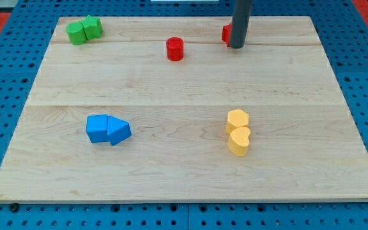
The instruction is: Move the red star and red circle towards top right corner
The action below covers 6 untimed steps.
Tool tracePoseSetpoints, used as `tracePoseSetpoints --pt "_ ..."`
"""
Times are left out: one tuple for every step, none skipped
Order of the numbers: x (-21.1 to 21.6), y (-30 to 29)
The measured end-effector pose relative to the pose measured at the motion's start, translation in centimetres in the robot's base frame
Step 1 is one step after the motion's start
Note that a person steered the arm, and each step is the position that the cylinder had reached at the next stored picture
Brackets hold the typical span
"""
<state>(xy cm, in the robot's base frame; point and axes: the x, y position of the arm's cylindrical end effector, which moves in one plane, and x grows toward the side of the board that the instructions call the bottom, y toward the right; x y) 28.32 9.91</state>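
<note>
The red circle [175,48] is a short red cylinder near the view's top, left of centre. The red star [225,34] shows only as a red sliver at the top, mostly hidden behind my dark rod. My tip [237,46] rests on the board just right of the red star, touching or nearly touching it, and about a hundred pixels right of the red circle.
Two green blocks [84,29] sit together at the top left corner. A blue cube and blue wedge [108,129] touch at the lower left. Two yellow blocks [238,131] stand one behind the other at the lower right. The wooden board [337,160] lies on a blue pegboard.
</note>
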Motion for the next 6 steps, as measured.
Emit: tracePoseSetpoints --pt "-0.1 -3.0" --pt "-1.1 -2.7" --pt "-3.4 -0.8" --pt "-3.2 -0.1" --pt "1.6 -1.4" --pt "5.3 -8.1"
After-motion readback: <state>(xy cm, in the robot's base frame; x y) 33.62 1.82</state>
